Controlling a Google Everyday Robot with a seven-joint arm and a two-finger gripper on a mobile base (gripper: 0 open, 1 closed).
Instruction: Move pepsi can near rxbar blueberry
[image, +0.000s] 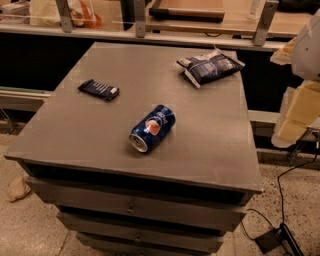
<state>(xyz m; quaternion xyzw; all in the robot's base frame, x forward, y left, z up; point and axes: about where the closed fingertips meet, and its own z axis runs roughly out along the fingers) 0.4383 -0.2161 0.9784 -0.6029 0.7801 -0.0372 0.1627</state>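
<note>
The pepsi can (152, 128) lies on its side near the middle of the grey table top (75, 135), its silver end toward the front left. The rxbar blueberry (99, 89), a small flat dark bar with white lettering, lies to the can's far left, well apart from it. My gripper (296, 117) hangs at the right edge of the view, beyond the table's right side and away from both objects. It holds nothing that I can see.
A larger dark blue snack bag (210, 67) lies at the table's back right. Drawers (132, 206) sit under the top. A counter (200, 30) runs behind the table. Cables and a plug box (275, 239) lie on the floor at the right.
</note>
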